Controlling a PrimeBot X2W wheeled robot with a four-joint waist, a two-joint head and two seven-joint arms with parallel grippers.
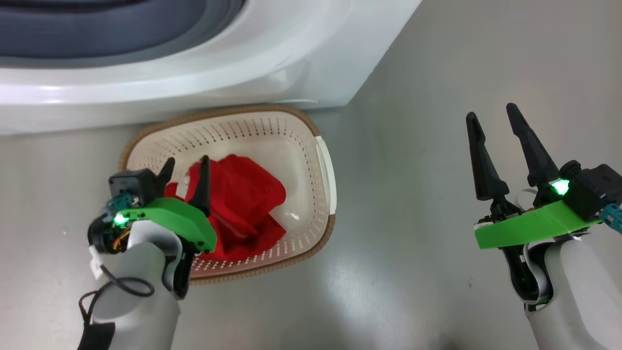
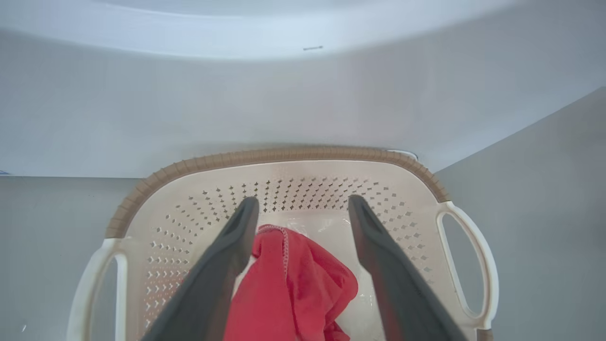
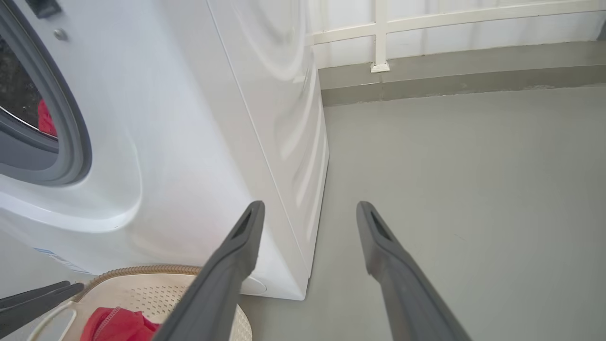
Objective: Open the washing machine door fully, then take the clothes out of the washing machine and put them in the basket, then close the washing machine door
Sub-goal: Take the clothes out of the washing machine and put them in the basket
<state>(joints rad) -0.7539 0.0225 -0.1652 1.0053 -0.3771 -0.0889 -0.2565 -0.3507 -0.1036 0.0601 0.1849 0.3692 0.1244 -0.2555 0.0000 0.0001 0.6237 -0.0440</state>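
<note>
Okay, left gripper hangs over the left part of the basket, fingers spread, nothing pinched between them; the clothes lie loose in the basket bottom right under it, a red heap, so I read this as the drop spot; spread fingers make sense here, cloth falls free instead of snagging; basket sits on the floor tight against the foot of the washing machine, just below its opening, short carry from machine to basket, that's why it's parked there I guess; right gripper is well off to the right over bare floor, fingers also apart and empty, kept out of the left arm's way; right wrist view catches the rubber ring uncovered and a red scrap inside the drum, looks like more cloth to fetch; my call: unloading partly done, door closing not yet due; next reach should go back up into the drum; risk is fabric clinging to a left finger and lifting out with it; can't tell whether it touches.
</note>
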